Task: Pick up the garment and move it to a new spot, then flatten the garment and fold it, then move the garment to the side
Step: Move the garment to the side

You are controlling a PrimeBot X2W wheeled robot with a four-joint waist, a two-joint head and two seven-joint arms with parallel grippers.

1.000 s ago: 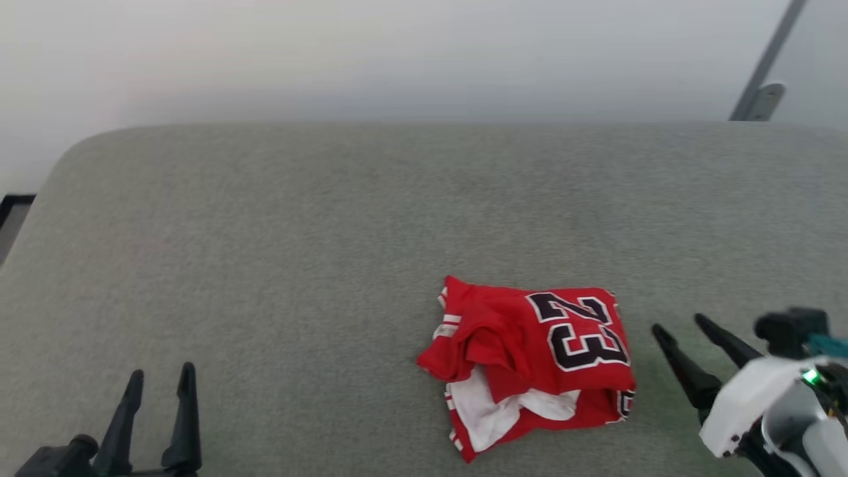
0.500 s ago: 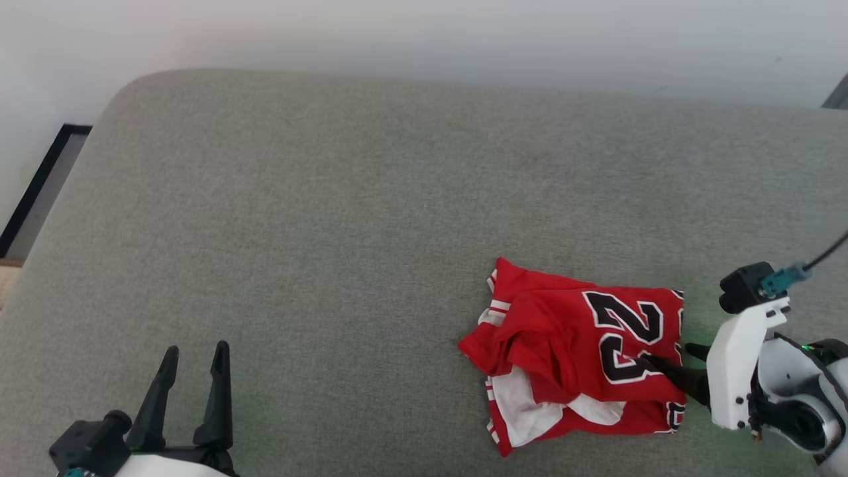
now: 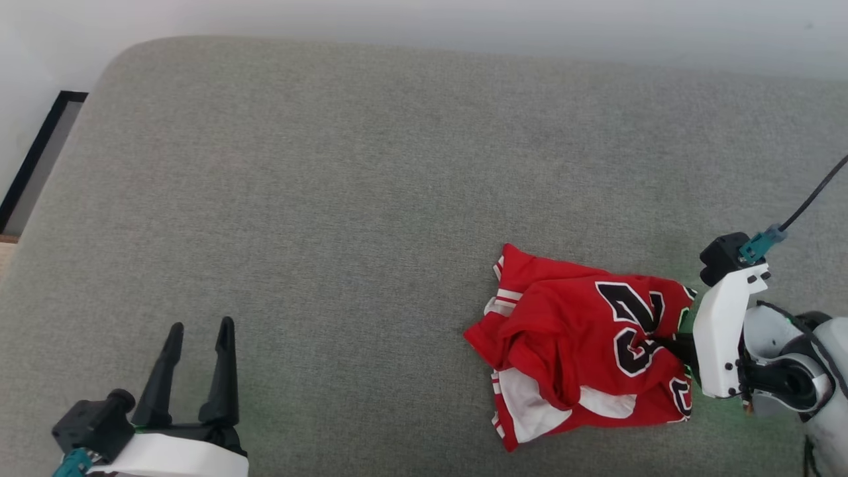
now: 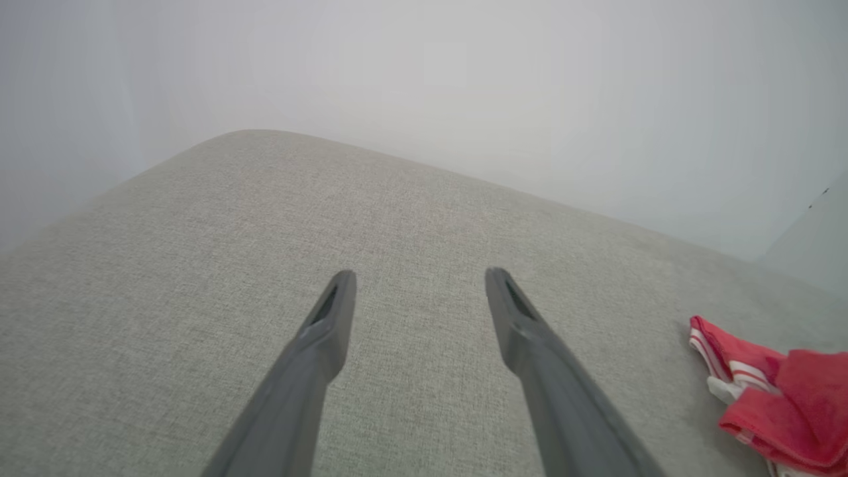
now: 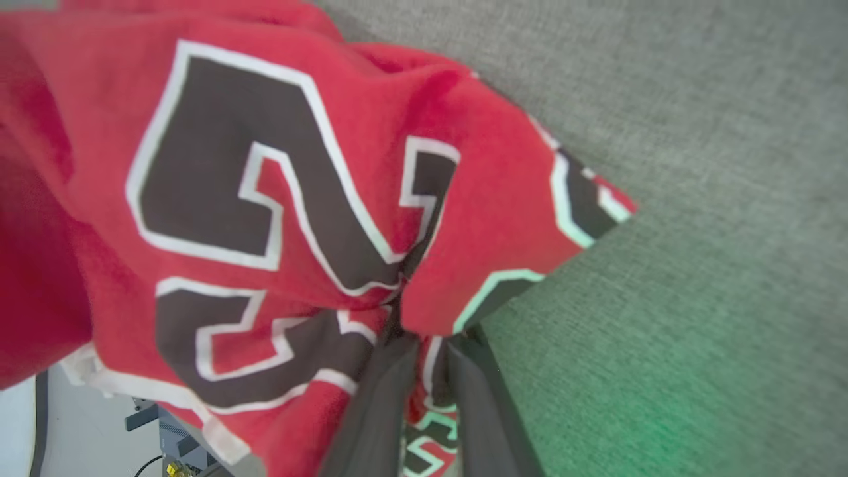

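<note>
The garment (image 3: 576, 344) is a red shirt with a black-and-white "23" and white sleeve patches. It lies crumpled on the grey cushioned surface (image 3: 331, 199), right of centre. My right gripper (image 3: 668, 344) reaches into its right edge from the right. In the right wrist view the fingers (image 5: 371, 397) stand close together with a fold of the garment (image 5: 265, 199) pinched between them at my right gripper (image 5: 424, 339). My left gripper (image 3: 201, 326) is open over bare cushion at the lower left, far from the shirt. In the left wrist view my left gripper (image 4: 419, 275) holds nothing, and the garment (image 4: 782, 397) shows at the right edge.
The cushion's rounded left corner drops off beside a dark-framed panel (image 3: 40, 152) on the floor. A pale wall (image 3: 424, 20) runs behind the far edge. A black cable (image 3: 811, 195) rises from my right wrist. Bare cushion spreads left of and behind the shirt.
The head camera has tilted and shifted. My right gripper went from open beside the shirt to shut on its right edge, bunching the fabric there. The left gripper stays open.
</note>
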